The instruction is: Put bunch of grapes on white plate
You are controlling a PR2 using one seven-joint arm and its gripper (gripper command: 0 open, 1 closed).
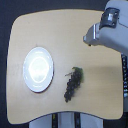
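The exterior view looks down on a light wooden table [75, 45] with rounded corners and a smooth, pale tan top with no clear grain at this resolution. Toward the exterior view's left lies the white plate [38, 69], round and glossy, with a wide rim and a shallow centre that catches a bright sheen. It appears slightly oval from the camera's angle.

Just beside the plate, toward the exterior view's right and apart from its rim, lies the bunch of grapes [72, 86]. It is a small, elongated cluster of dark purple-black round berries, bumpy in outline, running roughly from upper right to lower left. A bit of green stem and leaf shows at its upper end. The bunch rests directly on the tabletop, not on the plate, and is shorter than the plate is wide.

The robot's arm enters from the upper corner on the exterior view's right. It is a bulky grey-white body with a dark block near the top, and it narrows toward the gripper [89, 38], which is well apart from both grapes and plate. The fingertips are too blurred to say whether they are spread or pressed together.

Around the table the floor is dark, and light-coloured structure shows below the table's near edge.
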